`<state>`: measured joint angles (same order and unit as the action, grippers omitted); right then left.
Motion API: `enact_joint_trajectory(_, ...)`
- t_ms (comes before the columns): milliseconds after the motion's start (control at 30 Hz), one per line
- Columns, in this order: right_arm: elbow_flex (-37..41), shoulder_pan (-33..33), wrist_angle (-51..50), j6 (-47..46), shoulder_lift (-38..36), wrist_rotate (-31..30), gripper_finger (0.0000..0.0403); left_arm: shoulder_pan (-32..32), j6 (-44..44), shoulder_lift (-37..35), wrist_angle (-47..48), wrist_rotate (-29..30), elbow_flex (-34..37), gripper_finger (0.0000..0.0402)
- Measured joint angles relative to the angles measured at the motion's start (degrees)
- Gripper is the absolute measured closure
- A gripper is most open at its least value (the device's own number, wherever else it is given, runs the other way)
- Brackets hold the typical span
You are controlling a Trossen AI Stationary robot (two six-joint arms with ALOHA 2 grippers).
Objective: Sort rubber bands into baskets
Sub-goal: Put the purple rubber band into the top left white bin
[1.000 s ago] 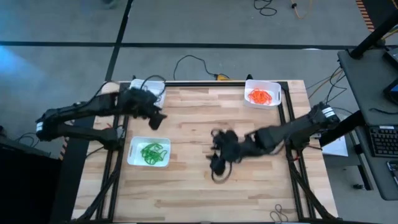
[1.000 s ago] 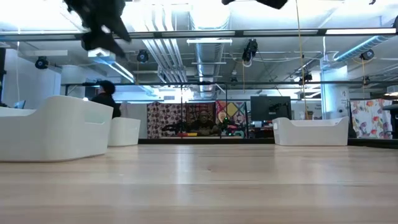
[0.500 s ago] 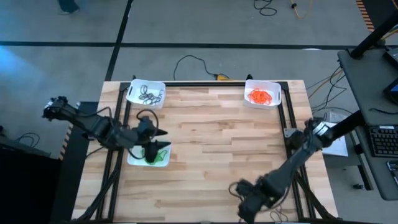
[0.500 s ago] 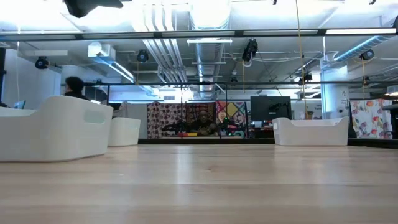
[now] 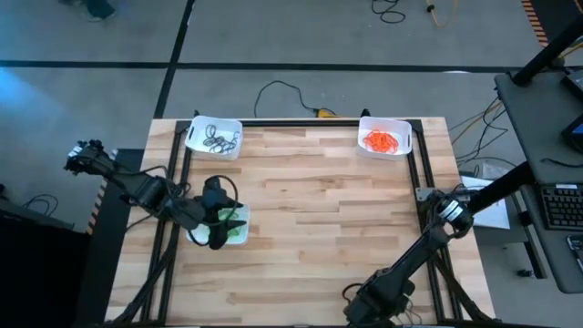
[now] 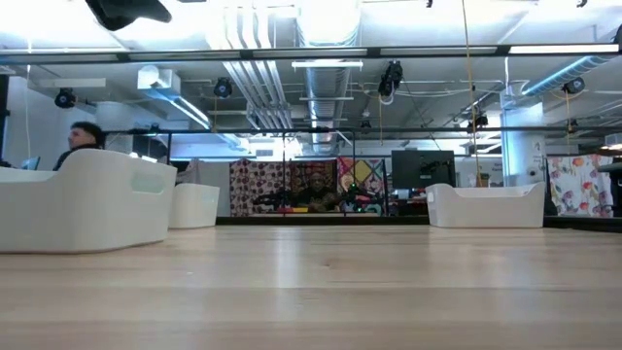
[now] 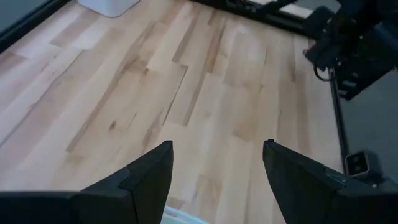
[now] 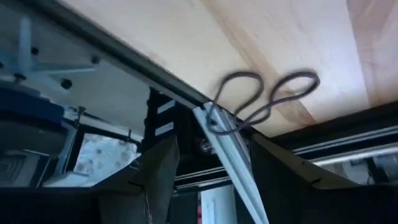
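Observation:
Three white baskets stand on the wooden table: one with dark rubber bands (image 5: 215,137) at the far left, one with orange bands (image 5: 383,138) at the far right, one with green bands (image 5: 231,228) at the left. My left gripper (image 5: 217,230) hovers open above the green basket, whose rim (image 7: 181,218) shows below its fingers. My right gripper (image 5: 364,308) is open at the table's near edge. A dark rubber band (image 8: 261,96), twisted into a figure eight, lies ahead of its fingers, one end over the metal frame rail (image 8: 227,146).
Black metal frame rails run along the table's edges (image 5: 424,173). A cable (image 5: 282,91) lies on the floor beyond the far edge. The wide middle of the tabletop (image 5: 319,210) is bare wood. In the low view the baskets (image 6: 87,199) (image 6: 486,204) stand against the room behind.
My left gripper has swung from the far-left basket toward the near edge and now hangs over the green basket. My right gripper has gone from the table's middle down to the near edge, turning as it went. Neither has opened or shut.

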<state>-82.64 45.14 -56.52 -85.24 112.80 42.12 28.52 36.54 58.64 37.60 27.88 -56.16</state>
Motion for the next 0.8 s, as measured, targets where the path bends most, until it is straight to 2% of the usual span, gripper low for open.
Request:
enact_joint_trajectory(100, 1.00, 0.18, 0.64, -0.45, 0.71, 1.25, 0.0211, 0.29, -1.33, -0.18, 1.37, -0.02, 0.00, 0.0169)
enact_joint_trajectory(200, 2.72, 0.24, 5.91, -2.64, 0.60, 4.43, 0.0211, 0.34, -1.48, -0.34, 2.77, -0.05, 0.00, 0.0169)
enact_joint_trajectory(400, 6.42, 1.71, 12.35, -8.46, 0.56, 4.62, 0.0211, 1.77, 0.55, -0.43, 3.82, -0.39, 0.02, 0.0169)
enact_joint_trajectory(567, 9.11, 3.35, 14.23, -9.03, 0.65, 4.44, 0.0216, 3.47, 1.51, -0.43, 3.83, -0.40, 0.02, 0.0169)
enact_joint_trajectory(800, 12.73, 4.11, 17.31, -8.69, 0.65, 3.85, 0.0277, 4.93, 3.26, -0.25, 3.83, -0.27, 0.02, 0.0169)
